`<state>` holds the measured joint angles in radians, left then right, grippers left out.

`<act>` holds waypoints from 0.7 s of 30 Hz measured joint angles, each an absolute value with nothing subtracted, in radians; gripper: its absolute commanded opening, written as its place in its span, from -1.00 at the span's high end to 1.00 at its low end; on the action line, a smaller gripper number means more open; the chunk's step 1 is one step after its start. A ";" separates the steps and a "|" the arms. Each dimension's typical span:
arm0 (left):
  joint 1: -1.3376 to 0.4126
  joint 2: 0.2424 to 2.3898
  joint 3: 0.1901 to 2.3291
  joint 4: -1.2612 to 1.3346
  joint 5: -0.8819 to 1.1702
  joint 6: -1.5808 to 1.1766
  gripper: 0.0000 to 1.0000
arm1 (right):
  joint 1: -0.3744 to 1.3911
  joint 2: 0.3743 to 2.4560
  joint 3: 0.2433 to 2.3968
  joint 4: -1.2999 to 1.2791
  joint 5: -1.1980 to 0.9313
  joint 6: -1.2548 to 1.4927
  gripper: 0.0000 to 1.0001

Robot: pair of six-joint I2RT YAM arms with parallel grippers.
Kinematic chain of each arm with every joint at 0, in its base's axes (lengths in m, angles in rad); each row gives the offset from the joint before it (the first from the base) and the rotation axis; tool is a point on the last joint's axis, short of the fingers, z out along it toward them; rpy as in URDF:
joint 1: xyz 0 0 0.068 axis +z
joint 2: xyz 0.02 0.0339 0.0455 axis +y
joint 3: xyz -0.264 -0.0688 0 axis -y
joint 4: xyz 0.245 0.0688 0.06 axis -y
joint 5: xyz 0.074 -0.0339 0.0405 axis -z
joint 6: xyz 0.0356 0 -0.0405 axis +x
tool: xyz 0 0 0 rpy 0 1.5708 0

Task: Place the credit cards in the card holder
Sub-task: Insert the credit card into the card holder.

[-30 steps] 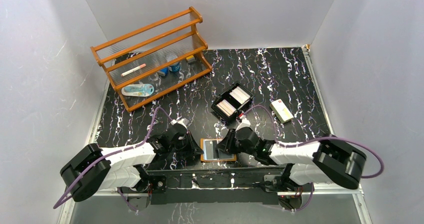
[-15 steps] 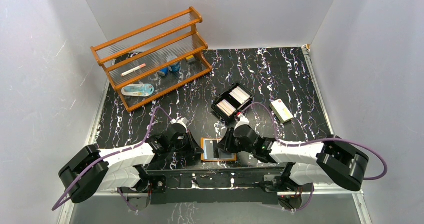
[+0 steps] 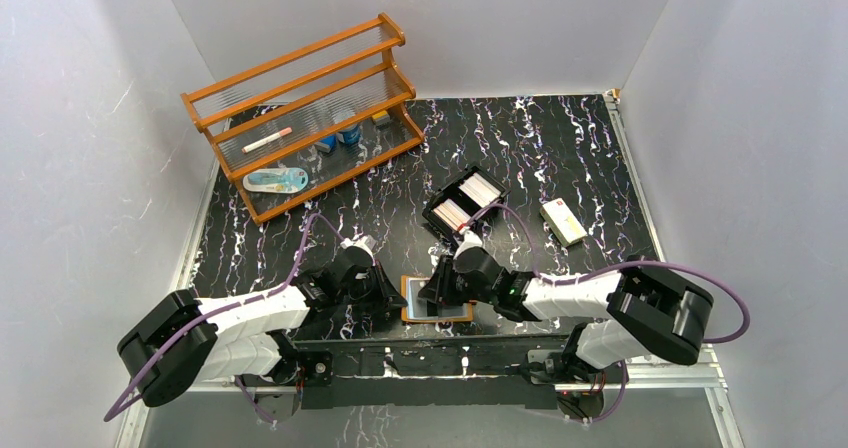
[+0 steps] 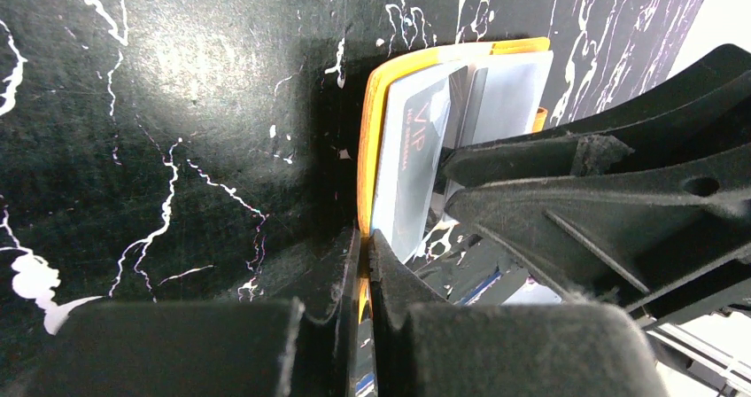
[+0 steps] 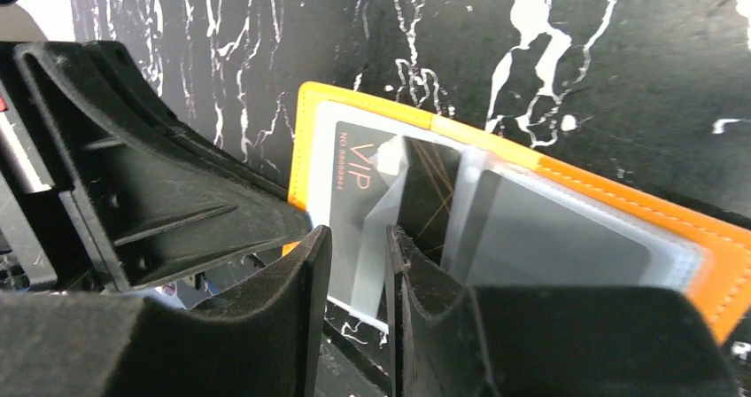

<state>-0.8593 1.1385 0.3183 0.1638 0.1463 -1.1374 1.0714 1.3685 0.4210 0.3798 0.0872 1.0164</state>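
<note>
From above, the small orange leather card holder [image 3: 437, 302] lies open on the black marbled table [image 3: 560, 138]. Left camera — the left claw [image 4: 365, 237] is pinching its orange edge. Right camera — the right claw [image 5: 357, 237] sits around a clear plastic sleeve [image 5: 381, 193]; whether it is holding it, I cannot tell.

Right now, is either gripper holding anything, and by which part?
The left gripper is shut on the card holder, at its orange cover edge. The right gripper straddles the clear sleeves; whether it grips one cannot be told.
</note>
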 measured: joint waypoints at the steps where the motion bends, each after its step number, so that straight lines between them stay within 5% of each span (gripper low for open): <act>1: -0.859 1.139 0.318 0.163 0.146 -1.137 1.00 | 1.075 1.372 0.421 0.389 0.081 1.018 0.28; 9: -0.859 1.134 0.318 0.148 0.139 -1.134 1.00 | 1.087 1.365 0.423 0.376 0.096 1.022 0.08; 21: -0.859 1.122 0.318 0.143 0.138 -1.133 1.00 | 1.087 1.328 0.430 0.294 0.170 1.016 0.07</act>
<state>-0.8593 1.1217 0.3183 0.1432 0.1379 -1.1332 1.0870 1.3285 0.4301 0.2939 0.1699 1.0164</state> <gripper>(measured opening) 0.018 0.468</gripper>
